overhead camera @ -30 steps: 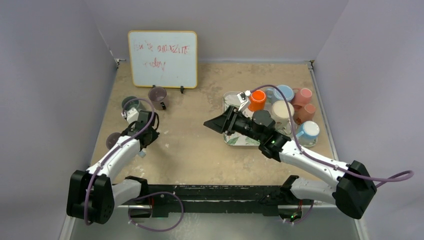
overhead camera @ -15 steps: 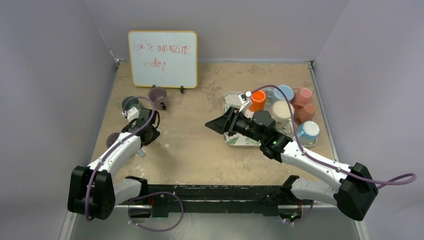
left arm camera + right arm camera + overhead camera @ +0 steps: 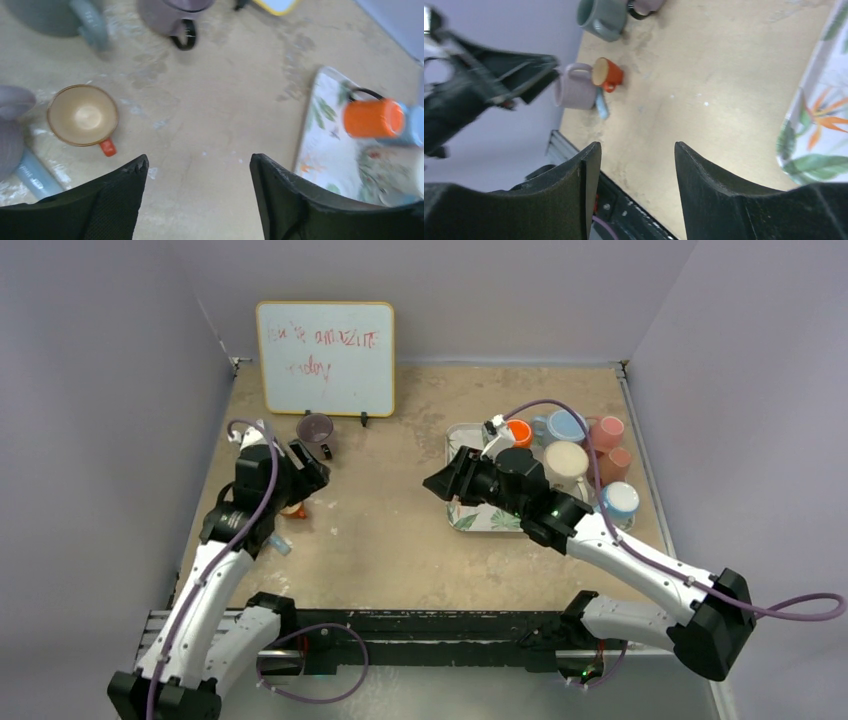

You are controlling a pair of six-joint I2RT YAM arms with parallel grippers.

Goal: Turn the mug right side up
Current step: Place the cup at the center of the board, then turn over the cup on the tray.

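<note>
Table top [image 3: 390,530]: mottled tan, pale scuffs.

Whiteboard [image 3: 325,358], 11 o'clock: white face, yellow frame, red scrawl.

Tray [image 3: 470,520], 3 o'clock: white, printed with green leaves and an orange flower.

Mugs at the tray:
- orange mug [image 3: 519,432], black handle
- cream mug [image 3: 565,460]
- pale blue mug [image 3: 568,424]
- blue-and-white mug [image 3: 618,500]
- pink mug [image 3: 607,430]
- second pink mug [image 3: 616,462], same dusty shade

Group at 9 o'clock:
- small cup [image 3: 83,115], orange outside and on the handle, cream-tan inside
- lilac mug [image 3: 574,92]
- grey mug [image 3: 604,17]
- mauve mug [image 3: 316,430], black handle
</note>
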